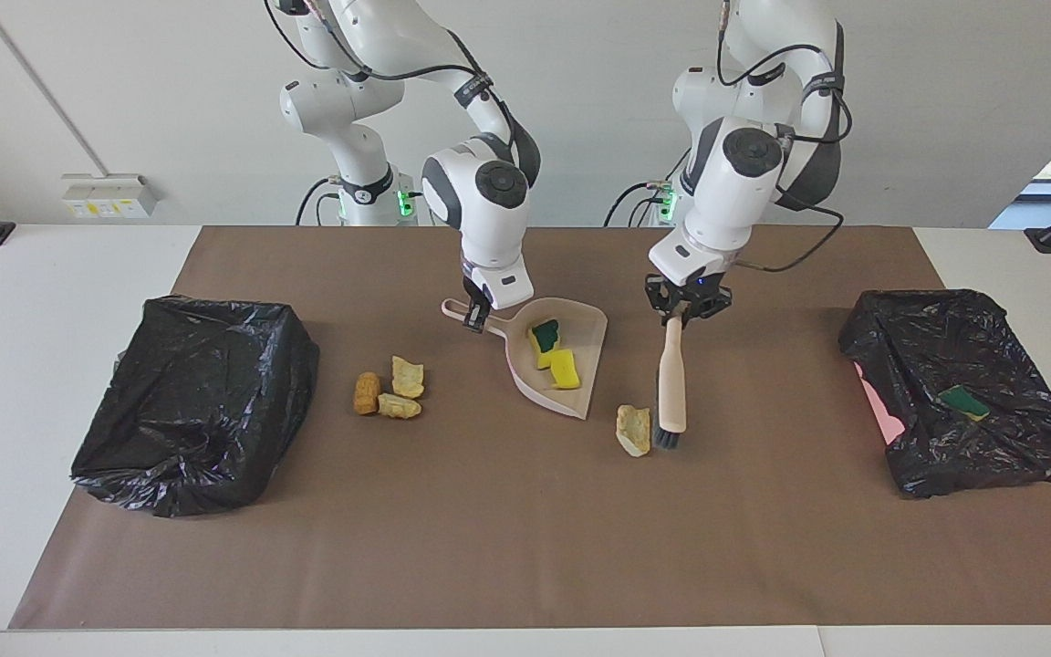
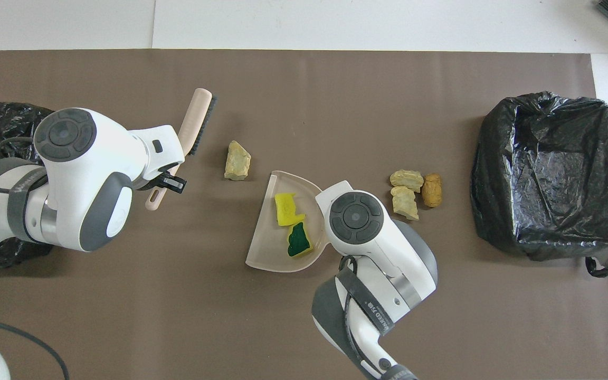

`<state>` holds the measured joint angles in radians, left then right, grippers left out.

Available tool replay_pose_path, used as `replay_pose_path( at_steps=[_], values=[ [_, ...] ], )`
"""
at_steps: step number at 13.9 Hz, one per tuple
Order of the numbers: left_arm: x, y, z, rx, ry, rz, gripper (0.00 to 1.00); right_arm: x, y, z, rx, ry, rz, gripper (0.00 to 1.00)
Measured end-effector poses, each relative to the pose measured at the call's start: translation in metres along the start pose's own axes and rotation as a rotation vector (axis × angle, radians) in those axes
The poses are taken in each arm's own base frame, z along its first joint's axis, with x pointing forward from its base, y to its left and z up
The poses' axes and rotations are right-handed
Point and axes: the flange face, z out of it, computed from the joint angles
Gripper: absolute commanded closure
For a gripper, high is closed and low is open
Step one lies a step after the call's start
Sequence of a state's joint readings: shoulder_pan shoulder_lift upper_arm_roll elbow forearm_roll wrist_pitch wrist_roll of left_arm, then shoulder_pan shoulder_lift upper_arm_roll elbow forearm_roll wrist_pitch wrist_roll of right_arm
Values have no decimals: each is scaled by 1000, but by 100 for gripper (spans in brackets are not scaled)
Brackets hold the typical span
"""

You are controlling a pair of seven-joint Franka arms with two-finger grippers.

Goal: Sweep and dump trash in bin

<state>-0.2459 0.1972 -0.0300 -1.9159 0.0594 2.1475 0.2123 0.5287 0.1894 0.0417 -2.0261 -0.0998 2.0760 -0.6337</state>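
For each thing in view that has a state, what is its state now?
Left gripper: shut on the brush handle.
Right gripper: shut on the dustpan handle.
Dustpan: on the table, holding two sponges.
Lone tan chunk: unswept, beside the bristles.
Three chunks: unswept.
Bin at left arm's end: holds one sponge.
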Motion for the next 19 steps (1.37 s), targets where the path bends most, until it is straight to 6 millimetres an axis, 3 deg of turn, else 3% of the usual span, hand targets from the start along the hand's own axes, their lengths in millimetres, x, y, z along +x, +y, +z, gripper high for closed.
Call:
replay_pose_path(
  at_steps=[7,12,14,19],
  values=[
    [5,-9,38,32,-62,203,100,0,0,0,0,0,2,100],
    [-29,13,68,-7,-146,341,100,0,0,0,0,0,8,100],
    [-46,35,71,-16,-170,399,100,0,-1,0,0,0,9,100],
    [-75,132,67,-56,-198,461,100,0,-1,0,0,0,10,100]
  ],
)
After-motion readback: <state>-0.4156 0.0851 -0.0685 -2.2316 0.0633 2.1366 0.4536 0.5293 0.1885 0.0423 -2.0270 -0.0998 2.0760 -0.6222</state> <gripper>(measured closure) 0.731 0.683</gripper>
